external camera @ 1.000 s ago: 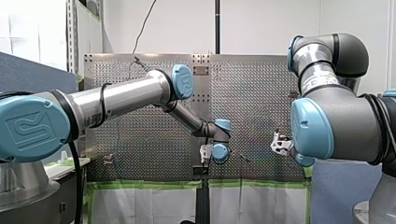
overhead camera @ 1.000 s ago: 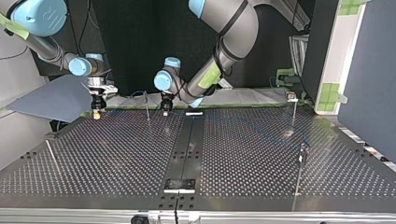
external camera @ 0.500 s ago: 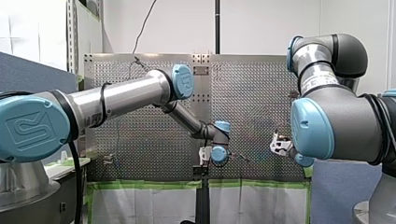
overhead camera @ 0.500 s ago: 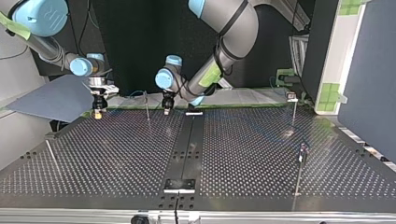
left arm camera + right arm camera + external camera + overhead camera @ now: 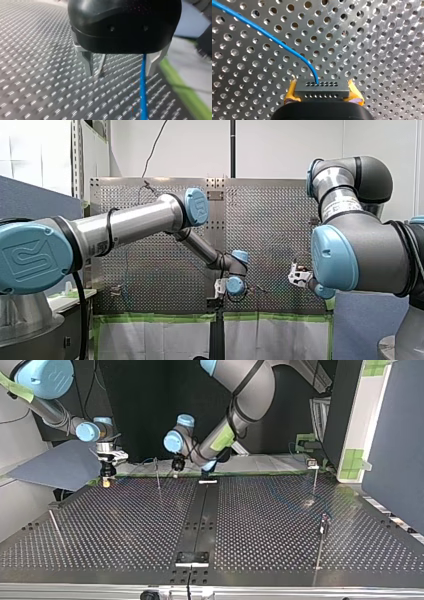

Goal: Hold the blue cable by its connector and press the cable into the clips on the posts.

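Note:
In the right wrist view my right gripper (image 5: 322,96) has its yellow pads (image 5: 291,94) shut on the dark grey connector (image 5: 322,89). The blue cable (image 5: 274,40) leaves the connector and curves away over the perforated table. In the left wrist view my left gripper (image 5: 119,72) is open, its metal fingers (image 5: 86,62) wide apart. The blue cable (image 5: 143,90) runs loose between them, close to one finger. In the top view my right gripper (image 5: 106,479) hangs at the far left and my left gripper (image 5: 176,466) near the middle, beside a thin post (image 5: 157,474).
More thin posts stand on the perforated table (image 5: 125,530) in the top view: one at the far right (image 5: 314,476), one nearer at the right (image 5: 322,535), one at the near left (image 5: 55,527). A dark strip (image 5: 197,525) runs down the table's middle. Green tape (image 5: 185,95) edges the table.
My left gripper has opened, let go of the cable and lifted a little from the table beside the post. My right gripper has kept the connector and barely moved.

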